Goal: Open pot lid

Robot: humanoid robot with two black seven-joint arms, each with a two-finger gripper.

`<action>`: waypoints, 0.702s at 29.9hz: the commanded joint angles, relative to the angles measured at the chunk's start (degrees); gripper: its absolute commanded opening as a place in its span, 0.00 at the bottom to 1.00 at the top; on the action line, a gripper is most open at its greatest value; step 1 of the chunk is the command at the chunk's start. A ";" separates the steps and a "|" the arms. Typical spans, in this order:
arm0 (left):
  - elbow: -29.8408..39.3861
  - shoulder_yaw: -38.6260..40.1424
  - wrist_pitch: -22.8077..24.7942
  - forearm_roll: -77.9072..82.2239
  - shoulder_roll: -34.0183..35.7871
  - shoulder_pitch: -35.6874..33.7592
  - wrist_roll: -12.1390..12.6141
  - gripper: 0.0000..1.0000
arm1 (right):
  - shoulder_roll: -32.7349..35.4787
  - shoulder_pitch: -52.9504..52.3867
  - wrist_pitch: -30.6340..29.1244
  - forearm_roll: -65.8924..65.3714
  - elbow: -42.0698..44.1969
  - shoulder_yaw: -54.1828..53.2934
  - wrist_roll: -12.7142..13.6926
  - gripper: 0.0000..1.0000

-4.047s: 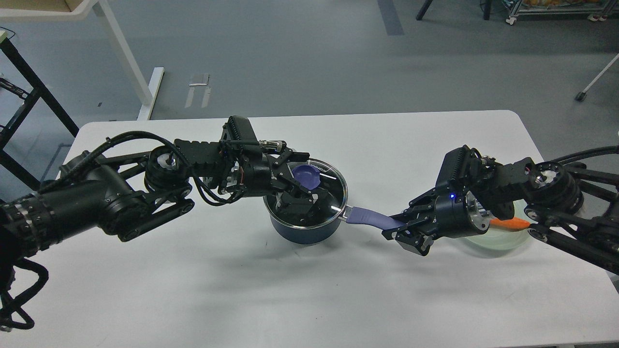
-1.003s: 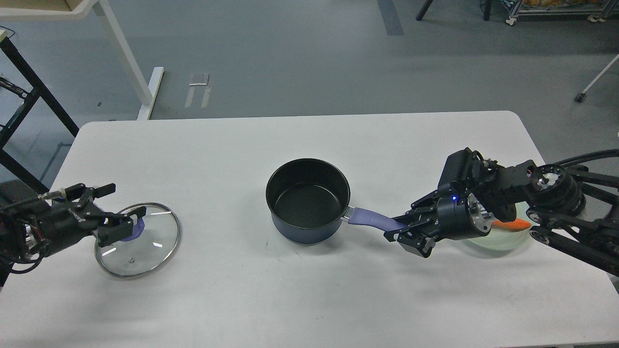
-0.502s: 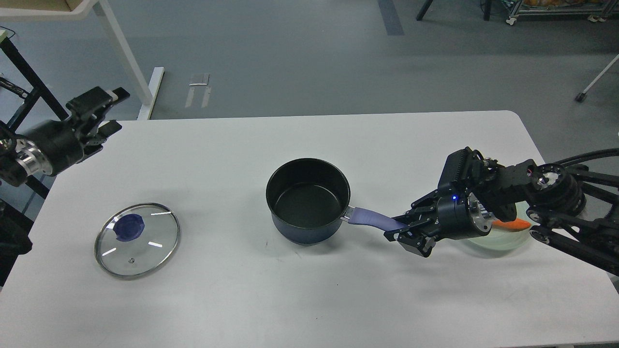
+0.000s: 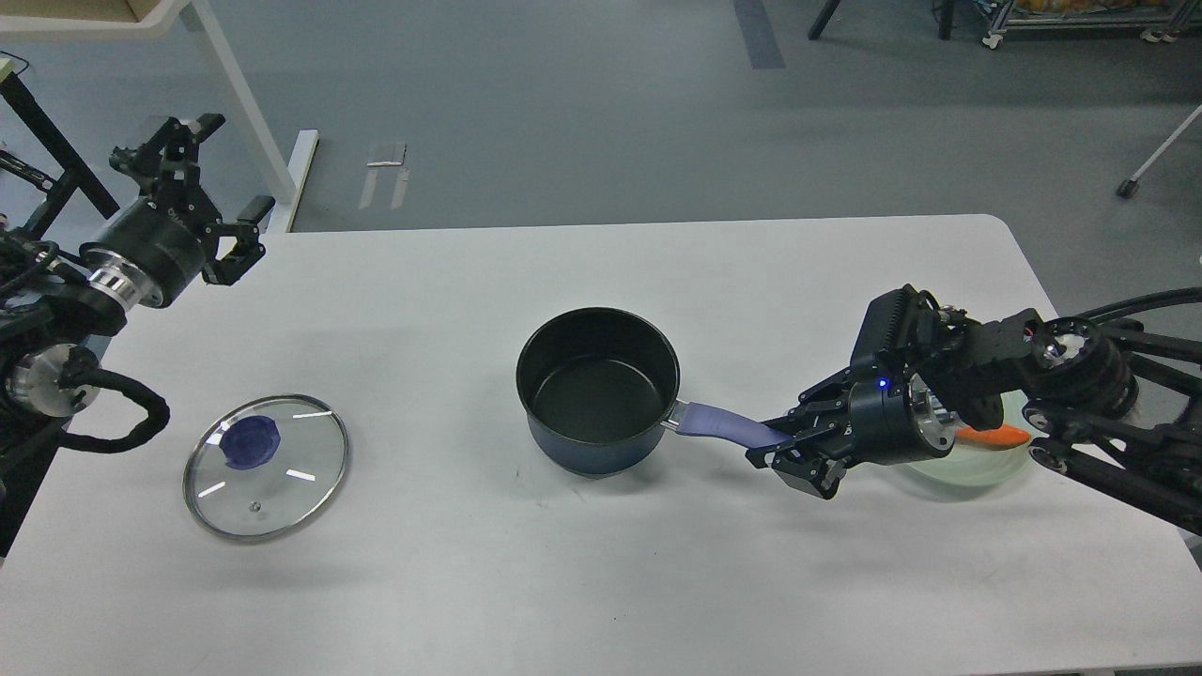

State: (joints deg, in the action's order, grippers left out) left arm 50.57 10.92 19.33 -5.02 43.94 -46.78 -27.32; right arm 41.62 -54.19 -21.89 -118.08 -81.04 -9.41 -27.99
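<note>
Pot uncovered at frame centre on white table over grey floor, handle pointing right into closed right gripper; lid flat lower left; left gripper spread, empty.

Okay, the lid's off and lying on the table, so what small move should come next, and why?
Probably open the right claw and let go of the handle: the lid lies flat on the table, clear of the open pot, and the left claw is open, raised.
</note>
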 commanded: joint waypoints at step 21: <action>0.84 0.50 2.82 -0.16 -1.05 1.87 0.78 0.99 | 12.26 5.05 10.89 78.84 0.62 -12.73 -0.01 0.99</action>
State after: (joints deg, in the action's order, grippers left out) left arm 51.34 11.30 22.13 -5.24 43.32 -45.04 -26.36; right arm 54.38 -51.93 -15.14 -51.63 -81.17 -21.93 -28.00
